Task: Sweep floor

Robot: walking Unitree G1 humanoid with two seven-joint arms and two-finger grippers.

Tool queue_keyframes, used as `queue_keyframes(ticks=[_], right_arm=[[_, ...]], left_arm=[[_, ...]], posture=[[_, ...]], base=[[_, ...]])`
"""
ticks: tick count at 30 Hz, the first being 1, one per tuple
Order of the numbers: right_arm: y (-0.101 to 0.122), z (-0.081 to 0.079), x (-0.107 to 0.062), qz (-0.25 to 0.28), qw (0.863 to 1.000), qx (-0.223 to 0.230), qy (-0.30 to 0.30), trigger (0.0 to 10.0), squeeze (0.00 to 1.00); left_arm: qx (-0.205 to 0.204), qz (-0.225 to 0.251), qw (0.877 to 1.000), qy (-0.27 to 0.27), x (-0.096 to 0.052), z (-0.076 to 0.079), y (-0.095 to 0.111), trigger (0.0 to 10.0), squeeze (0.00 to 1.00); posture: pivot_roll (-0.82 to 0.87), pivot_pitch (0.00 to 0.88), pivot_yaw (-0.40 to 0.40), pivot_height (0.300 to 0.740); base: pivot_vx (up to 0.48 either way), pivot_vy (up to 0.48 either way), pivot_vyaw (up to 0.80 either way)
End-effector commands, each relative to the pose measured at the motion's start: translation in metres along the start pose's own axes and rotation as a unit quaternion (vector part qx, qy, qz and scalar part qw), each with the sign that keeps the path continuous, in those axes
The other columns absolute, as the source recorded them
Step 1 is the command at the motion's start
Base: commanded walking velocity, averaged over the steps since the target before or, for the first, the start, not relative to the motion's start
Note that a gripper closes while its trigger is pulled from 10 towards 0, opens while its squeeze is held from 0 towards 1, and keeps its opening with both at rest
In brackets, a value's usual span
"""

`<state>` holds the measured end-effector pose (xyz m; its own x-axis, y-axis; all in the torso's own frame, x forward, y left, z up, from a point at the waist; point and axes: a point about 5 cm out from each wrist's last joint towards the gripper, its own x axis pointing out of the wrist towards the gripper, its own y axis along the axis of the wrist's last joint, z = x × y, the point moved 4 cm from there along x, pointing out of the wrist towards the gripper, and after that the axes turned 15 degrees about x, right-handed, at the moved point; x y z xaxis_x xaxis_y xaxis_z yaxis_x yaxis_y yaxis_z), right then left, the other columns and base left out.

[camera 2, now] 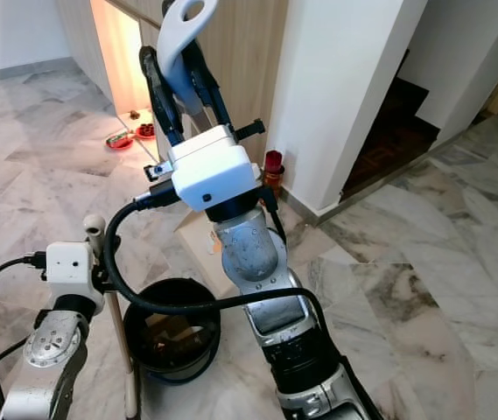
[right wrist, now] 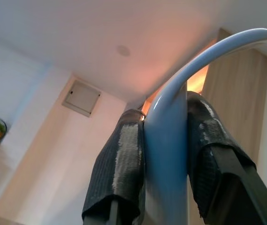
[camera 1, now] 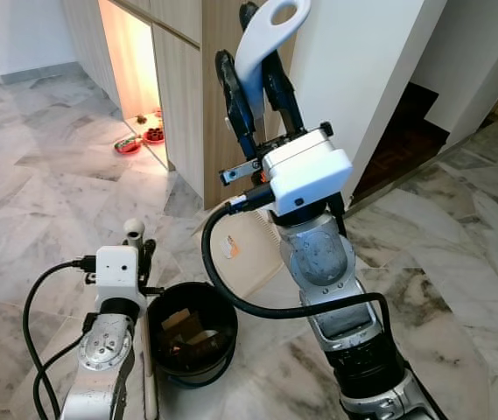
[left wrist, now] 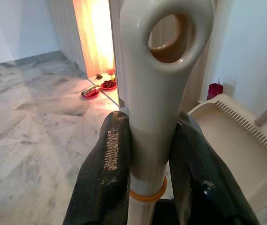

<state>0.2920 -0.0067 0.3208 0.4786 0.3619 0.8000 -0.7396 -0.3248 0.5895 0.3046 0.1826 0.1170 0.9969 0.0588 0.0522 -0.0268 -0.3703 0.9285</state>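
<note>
- The left tool (left wrist: pixel 147 154) is clenched on the cream broom handle (left wrist: pixel 159 84), just below its hanging eye; the handle stands near upright, so the head can presumably be drawn across the floor.
- The right tool (camera 1: pixel 257 87) is raised at 12 o'clock, clenched on the pale blue dustpan handle (camera 1: pixel 262 39). Judgement: the dustpan is lifted for tipping into the black bin (camera 1: pixel 192 341).
- The bin sits on the marble floor (camera 1: pixel 38 175) between the two arms, touching neither.
- The dustpan's cream pan tray (left wrist: pixel 236 145) is held tilted near the bin.
- Edges: wooden cabinet (camera 1: pixel 183 96) at 12 o'clock, white wall (camera 1: pixel 367 70) at 1 o'clock, red dishes (camera 1: pixel 130 144) at 11 o'clock.
- Open floor lies at 9 to 10 o'clock and at 3 o'clock.
</note>
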Motion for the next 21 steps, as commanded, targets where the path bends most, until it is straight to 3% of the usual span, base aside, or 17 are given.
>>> queue_keyframes(ticks=[1,5,10,13,18,21], right_arm=[[0.011,0.003,0.005,0.026,0.999,0.017,-0.012,10.0,0.00],[0.013,0.001,0.006,0.030,0.999,0.022,-0.010,10.0,0.00],[0.008,0.010,0.003,0.017,0.999,-0.023,-0.028,10.0,0.00],[0.004,0.031,0.000,0.004,0.996,-0.072,-0.048,10.0,0.00],[0.005,0.074,-0.018,-0.028,0.978,-0.190,-0.082,10.0,0.00],[0.003,0.090,-0.032,-0.054,0.970,-0.215,-0.102,10.0,0.00]], left_arm=[[-0.004,0.038,0.999,0.000,0.001,0.003,0.018,10.0,0.00],[-0.004,0.039,0.999,0.001,0.002,0.002,0.018,10.0,0.00],[-0.004,0.038,0.999,0.001,0.003,0.001,0.017,10.0,0.00],[-0.004,0.038,0.999,-0.004,0.003,0.003,0.017,10.0,0.00],[-0.006,0.038,0.999,-0.012,0.004,0.005,0.016,10.0,0.00],[-0.006,0.038,0.999,-0.018,0.004,0.006,0.016,10.0,0.00]], posture=[[0.13,0.000,-0.113,0.740],[0.13,0.000,-0.113,0.740],[0.12,0.000,-0.109,0.740],[0.11,0.000,-0.103,0.740],[0.09,0.000,-0.088,0.740],[0.08,0.000,-0.082,0.740]], base=[[0.000,0.000,0.00],[0.000,0.000,0.00],[0.000,0.000,0.00],[0.000,0.000,0.00],[0.000,0.000,0.00],[0.000,0.000,0.00]])
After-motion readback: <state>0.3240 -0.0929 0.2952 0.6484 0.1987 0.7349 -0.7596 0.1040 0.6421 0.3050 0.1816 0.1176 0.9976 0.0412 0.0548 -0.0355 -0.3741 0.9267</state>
